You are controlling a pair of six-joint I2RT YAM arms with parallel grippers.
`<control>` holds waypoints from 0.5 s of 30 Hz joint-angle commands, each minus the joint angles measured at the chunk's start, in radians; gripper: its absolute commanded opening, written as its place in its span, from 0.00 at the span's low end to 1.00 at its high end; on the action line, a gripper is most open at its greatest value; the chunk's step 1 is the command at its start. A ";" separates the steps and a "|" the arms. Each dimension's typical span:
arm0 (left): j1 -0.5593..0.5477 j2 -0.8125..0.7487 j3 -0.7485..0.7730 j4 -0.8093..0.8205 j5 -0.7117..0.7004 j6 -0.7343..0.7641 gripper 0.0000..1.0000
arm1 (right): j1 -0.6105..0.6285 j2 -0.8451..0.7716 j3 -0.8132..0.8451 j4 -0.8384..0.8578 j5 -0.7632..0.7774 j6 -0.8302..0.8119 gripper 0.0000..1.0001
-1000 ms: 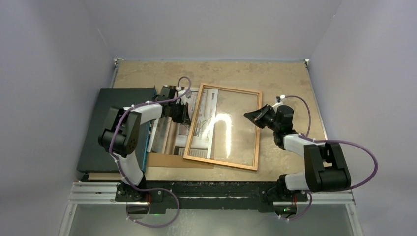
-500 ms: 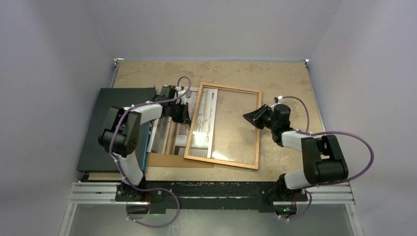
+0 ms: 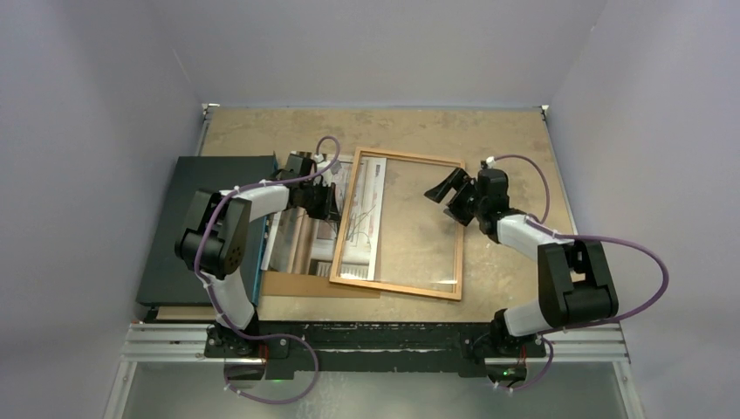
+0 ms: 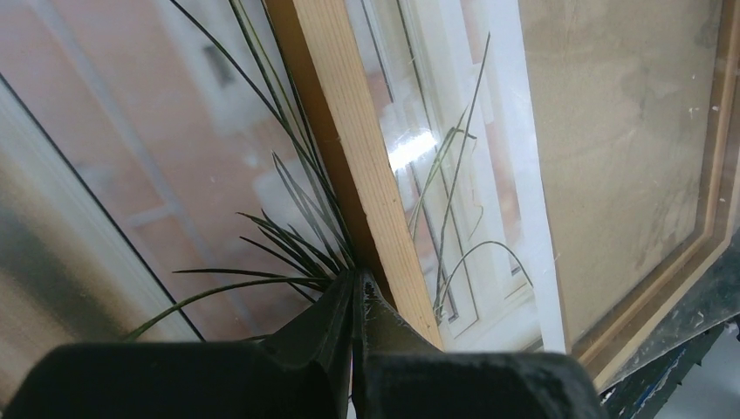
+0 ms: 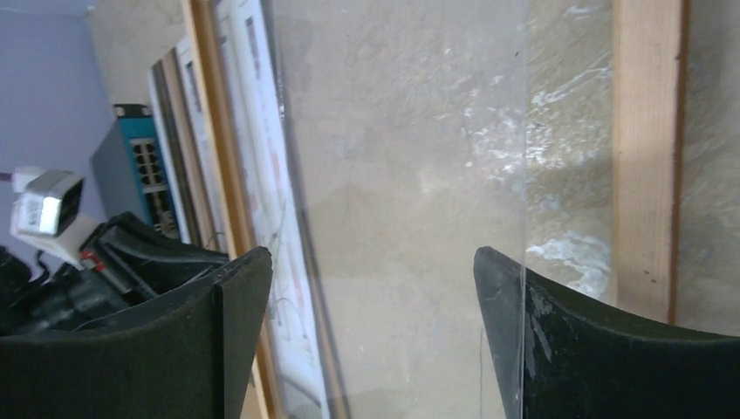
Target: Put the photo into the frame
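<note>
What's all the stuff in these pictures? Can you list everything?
photo: one, glossy with a spiky plant, left of middle, right part under the frame
frame: one, orange-brown wood with a clear pane, middle of the table
backing board: one, plain brown, sticking out beneath the photo's near edge
flat box: one, dark with a teal side, table's left side
table: one, mottled tan
left end effector: one, black, shut, tips at the photo beside the frame's left rail
right end effector: one, black, open over the pane
</note>
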 commanded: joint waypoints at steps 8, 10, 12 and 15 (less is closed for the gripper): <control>-0.011 0.002 -0.011 -0.016 0.014 -0.004 0.00 | 0.081 0.065 0.179 -0.345 0.230 -0.207 0.98; -0.011 0.003 -0.011 -0.016 0.014 -0.003 0.00 | 0.098 0.069 0.211 -0.389 0.270 -0.231 0.99; -0.011 0.005 -0.011 -0.016 0.015 -0.004 0.00 | 0.111 0.075 0.250 -0.437 0.301 -0.252 0.99; -0.011 0.005 -0.011 -0.015 0.016 -0.004 0.00 | 0.125 0.077 0.282 -0.476 0.340 -0.285 0.99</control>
